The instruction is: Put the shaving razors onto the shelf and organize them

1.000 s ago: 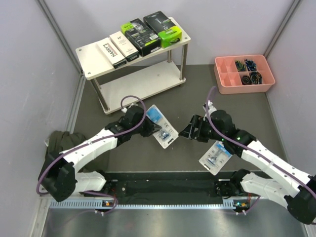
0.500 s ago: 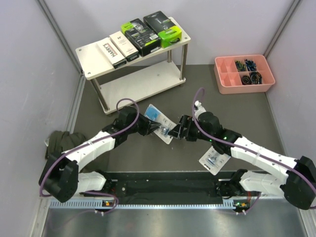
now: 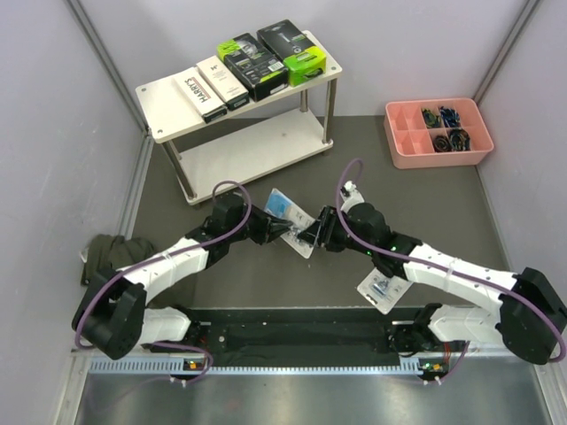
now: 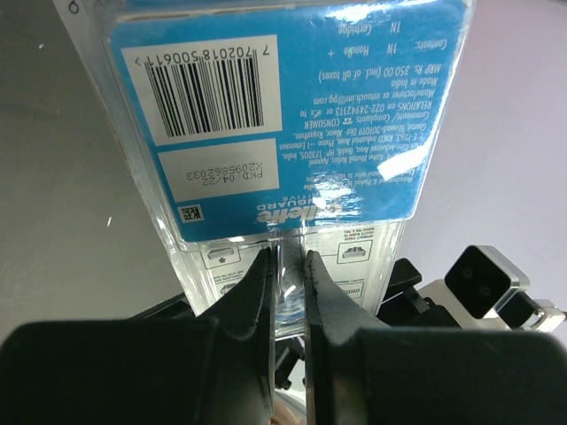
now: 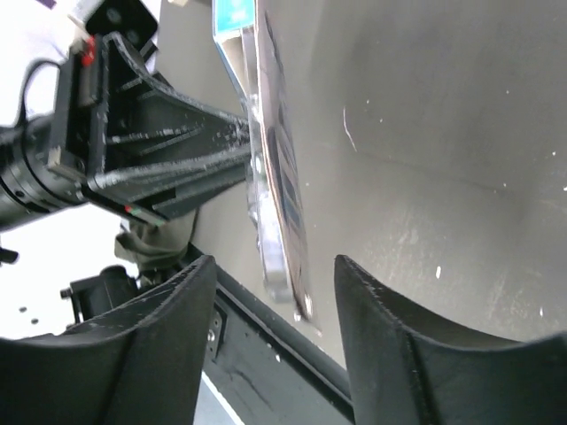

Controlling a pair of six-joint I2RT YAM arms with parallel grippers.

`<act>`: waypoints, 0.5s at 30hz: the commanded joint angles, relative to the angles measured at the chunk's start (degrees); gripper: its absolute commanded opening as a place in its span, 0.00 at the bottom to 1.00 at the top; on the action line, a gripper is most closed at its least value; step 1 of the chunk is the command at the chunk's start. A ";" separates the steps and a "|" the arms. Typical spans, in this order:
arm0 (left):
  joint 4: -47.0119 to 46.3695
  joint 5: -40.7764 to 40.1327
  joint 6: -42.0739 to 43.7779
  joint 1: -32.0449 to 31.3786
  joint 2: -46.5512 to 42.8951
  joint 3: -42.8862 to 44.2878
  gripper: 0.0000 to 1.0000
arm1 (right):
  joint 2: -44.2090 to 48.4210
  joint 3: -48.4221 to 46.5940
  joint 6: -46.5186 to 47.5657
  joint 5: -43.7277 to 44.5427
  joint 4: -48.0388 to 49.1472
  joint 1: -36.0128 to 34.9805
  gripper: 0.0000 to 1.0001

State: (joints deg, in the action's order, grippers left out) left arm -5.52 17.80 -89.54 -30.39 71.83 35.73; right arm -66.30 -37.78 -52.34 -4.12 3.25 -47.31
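while the clear blister razor pack with a blue card (image 3: pixel 283 209) sits between the two arms over the dark tabletop (image 3: pixel 266 274), in front of the pale two-tier wooden shelf (image 3: pixel 168 102), the left gripper (image 4: pixel 288 257) pinches its clear edge; the right gripper (image 5: pixel 275 261) straddles the opposite edge, fingers apart, not touching.

The shelf (image 3: pixel 164 108) has bare board at its left end — four packs (image 3: pixel 252 64) fill the rest. Left arm (image 3: pixel 177 255) and right arm (image 3: pixel 434 264) block mid-frame; pink tray (image 3: pixel 399 155) sits upper right.
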 commanded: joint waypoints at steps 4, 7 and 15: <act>-8.10 2.85 -3.63 0.33 0.59 -1.53 0.00 | -1.63 1.65 -1.80 3.50 6.42 -1.64 0.44; -8.37 2.24 -4.24 0.33 0.06 -1.89 0.00 | -2.34 1.48 -1.89 3.86 6.51 -1.91 0.35; -9.42 2.76 -4.07 0.33 0.32 -2.24 0.00 | -2.25 1.83 -2.24 5.62 5.37 -2.17 0.04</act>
State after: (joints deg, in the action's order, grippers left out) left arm -9.02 19.44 -93.14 -30.28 72.66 33.74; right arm -68.53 -35.99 -53.89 -1.43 7.57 -48.95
